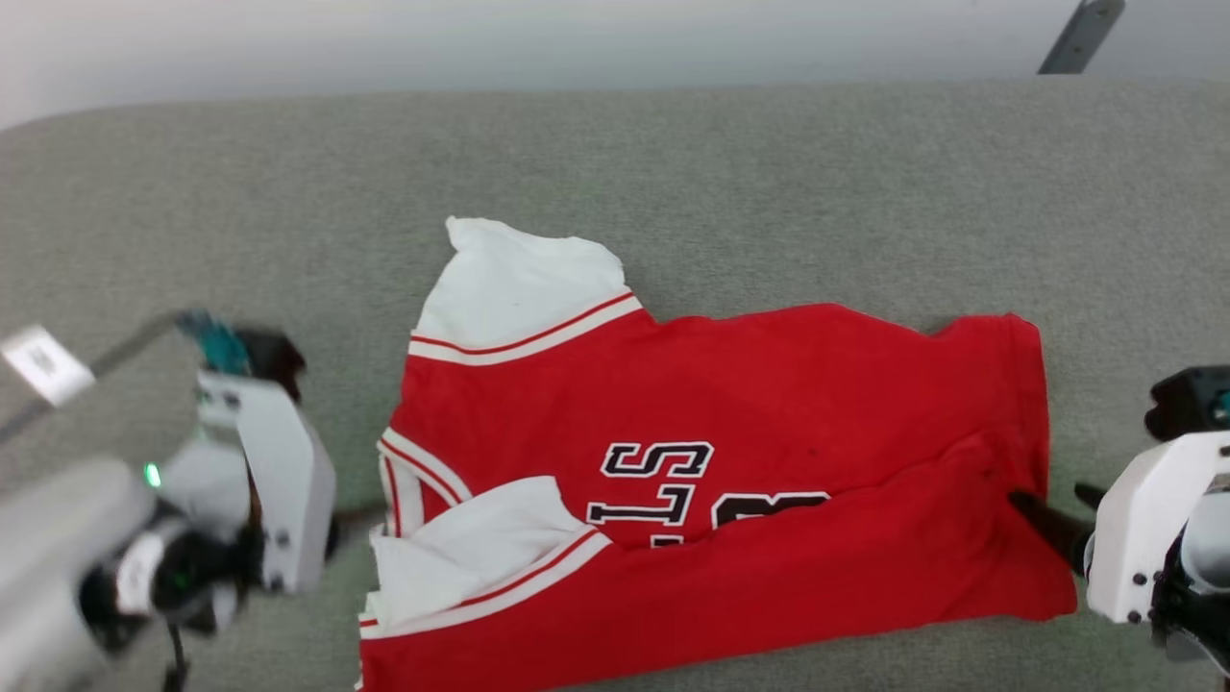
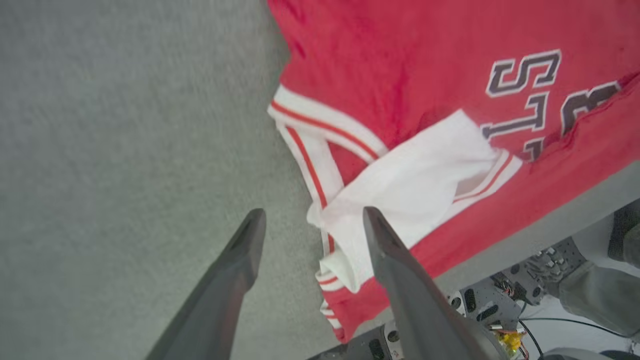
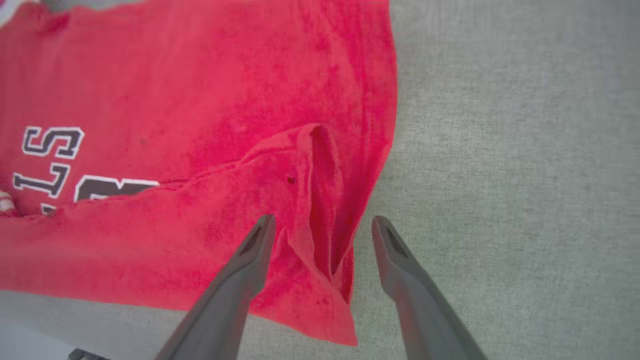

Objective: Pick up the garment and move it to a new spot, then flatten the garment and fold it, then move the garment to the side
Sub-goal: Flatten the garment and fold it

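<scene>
The garment [image 1: 730, 404] lies spread on the grey table [image 1: 769, 192], a red jersey with white sleeves. Its near long edge is folded up over the black-white lettering [image 1: 663, 481], and one white sleeve [image 1: 524, 279] points away from me. My left gripper [image 2: 314, 215] is open at the collar end, its fingertips just above the folded white sleeve [image 2: 415, 185] and striped trim. At the hem end my right gripper [image 3: 324, 220] is open too, its fingers on either side of a raised fold [image 3: 320, 200] at the hem corner. In the head view the right gripper [image 1: 1055, 500] hovers above the hem.
Bare grey table surface stretches beyond and to both sides of the garment. The table's near edge [image 2: 550, 230] runs close under the garment, with the robot's base [image 2: 500, 300] and what looks like a person's leg [image 2: 590, 295] below it. A white tag [image 1: 43, 365] sits on the left arm's cable.
</scene>
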You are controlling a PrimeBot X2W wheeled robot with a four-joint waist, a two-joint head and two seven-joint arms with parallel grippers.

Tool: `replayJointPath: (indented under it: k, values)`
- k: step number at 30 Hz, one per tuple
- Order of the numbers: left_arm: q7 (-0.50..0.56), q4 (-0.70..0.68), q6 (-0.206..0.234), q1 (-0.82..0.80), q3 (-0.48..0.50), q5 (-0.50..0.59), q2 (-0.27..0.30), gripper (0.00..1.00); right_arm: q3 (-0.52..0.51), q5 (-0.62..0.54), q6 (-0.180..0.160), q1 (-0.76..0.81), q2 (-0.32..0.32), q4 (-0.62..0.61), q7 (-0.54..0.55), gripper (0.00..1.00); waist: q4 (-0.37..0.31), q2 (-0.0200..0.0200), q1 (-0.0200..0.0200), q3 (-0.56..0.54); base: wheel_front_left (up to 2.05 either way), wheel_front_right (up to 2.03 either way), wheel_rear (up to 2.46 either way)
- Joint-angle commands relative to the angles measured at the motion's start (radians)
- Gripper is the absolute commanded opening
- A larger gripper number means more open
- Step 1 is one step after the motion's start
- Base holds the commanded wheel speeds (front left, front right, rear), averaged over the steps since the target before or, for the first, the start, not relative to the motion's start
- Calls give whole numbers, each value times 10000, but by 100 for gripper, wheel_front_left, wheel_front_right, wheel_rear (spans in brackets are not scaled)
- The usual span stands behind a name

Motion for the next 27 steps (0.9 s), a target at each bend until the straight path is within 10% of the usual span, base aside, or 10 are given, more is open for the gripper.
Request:
replayJointPath:
  k: [1,18,27]
  values:
    - [-15,11,-41,-156,82,84,-37,100,-68,0,-16,-121,44,-53,-84,100,-144,0,0,129,0,0,0]
    - [-951,3411,-2086,-3250,707,2056,-1230,100,727,-1245,-16,-994,1016,-251,-7578,100,-1795,0,0,1322,0,0,0]
    - [-416,5282,-2640,-4042,507,2269,-1837,100,1136,-1300,-16,-1182,1309,515,-8872,100,-2230,0,0,1693,0,0,0]
